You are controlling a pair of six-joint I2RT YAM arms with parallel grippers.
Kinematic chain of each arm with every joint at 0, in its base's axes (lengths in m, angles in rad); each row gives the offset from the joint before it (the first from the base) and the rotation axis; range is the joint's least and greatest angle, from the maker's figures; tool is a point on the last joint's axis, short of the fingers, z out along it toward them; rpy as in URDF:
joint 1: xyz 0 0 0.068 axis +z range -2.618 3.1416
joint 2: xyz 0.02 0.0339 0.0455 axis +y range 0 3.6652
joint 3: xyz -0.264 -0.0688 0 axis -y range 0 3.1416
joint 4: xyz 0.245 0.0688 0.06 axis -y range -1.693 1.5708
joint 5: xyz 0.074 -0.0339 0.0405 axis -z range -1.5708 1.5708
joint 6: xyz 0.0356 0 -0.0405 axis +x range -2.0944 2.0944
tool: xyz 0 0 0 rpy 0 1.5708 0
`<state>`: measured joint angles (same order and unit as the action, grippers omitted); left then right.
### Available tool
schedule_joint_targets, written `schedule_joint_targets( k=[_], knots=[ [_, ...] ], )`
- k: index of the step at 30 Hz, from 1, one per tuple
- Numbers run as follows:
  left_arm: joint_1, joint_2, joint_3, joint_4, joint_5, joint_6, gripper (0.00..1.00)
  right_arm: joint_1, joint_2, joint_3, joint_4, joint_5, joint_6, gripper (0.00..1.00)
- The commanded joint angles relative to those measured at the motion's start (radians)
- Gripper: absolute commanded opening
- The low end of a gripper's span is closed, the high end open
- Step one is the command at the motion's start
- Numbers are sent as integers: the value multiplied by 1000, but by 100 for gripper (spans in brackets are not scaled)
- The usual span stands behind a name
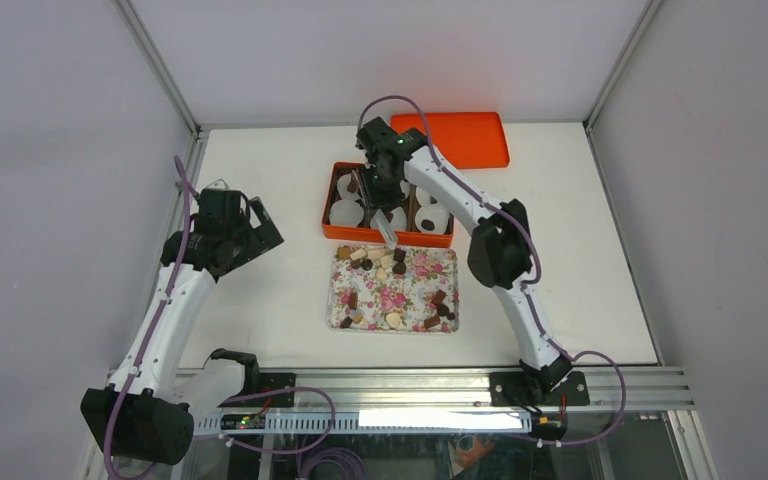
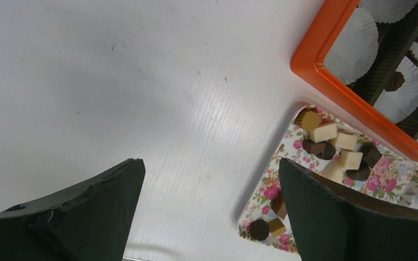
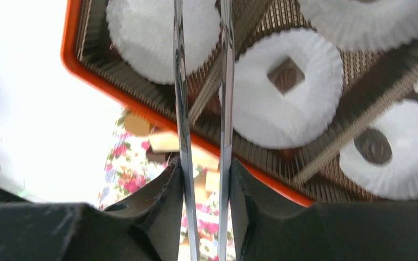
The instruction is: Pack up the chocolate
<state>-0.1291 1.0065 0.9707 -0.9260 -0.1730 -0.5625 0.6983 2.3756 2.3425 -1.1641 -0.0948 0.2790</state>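
Observation:
The chocolate [image 1: 392,290] lies as several small brown and cream pieces on the flower-print tray [image 1: 344,300]; it also shows in the left wrist view [image 2: 332,147]. My right gripper [image 1: 380,190] is over the orange box [image 1: 332,210], shut on metal tongs [image 3: 226,81]. The tongs' two blades run up past white paper cups and their tips are out of view. One cup holds a square brown piece [image 3: 286,75] and another a round one [image 3: 372,145]. My left gripper [image 1: 250,225] is open and empty above the table, left of the tray.
The orange lid [image 1: 457,138] lies at the back behind the box. White paper cups [image 3: 158,32] fill the box's dark dividers. The box rim [image 2: 326,81] and the tray edge [image 2: 261,185] lie right of my left gripper [image 2: 211,168].

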Motion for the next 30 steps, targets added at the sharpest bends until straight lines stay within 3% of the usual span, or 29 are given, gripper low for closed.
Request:
schedule_joint_targets(
  k=[1, 10, 17, 22, 30],
  knots=[
    [9, -9, -6, 20, 23, -7, 99, 20, -304, -167, 120, -8, -20, 22],
    [9, 24, 14, 39, 59, -6, 99, 71, -727, -722, 165, 65, 15, 22],
    [9, 78, -8, 93, 156, -28, 99, 113, -967, -1022, 112, 33, 162, 24],
    [9, 95, -6, 111, 211, 11, 99, 139, -1010, -1131, 100, 70, 239, 28],
    [9, 110, 7, 113, 222, 22, 99, 140, -913, -1119, 135, 30, 237, 32]
  ],
)
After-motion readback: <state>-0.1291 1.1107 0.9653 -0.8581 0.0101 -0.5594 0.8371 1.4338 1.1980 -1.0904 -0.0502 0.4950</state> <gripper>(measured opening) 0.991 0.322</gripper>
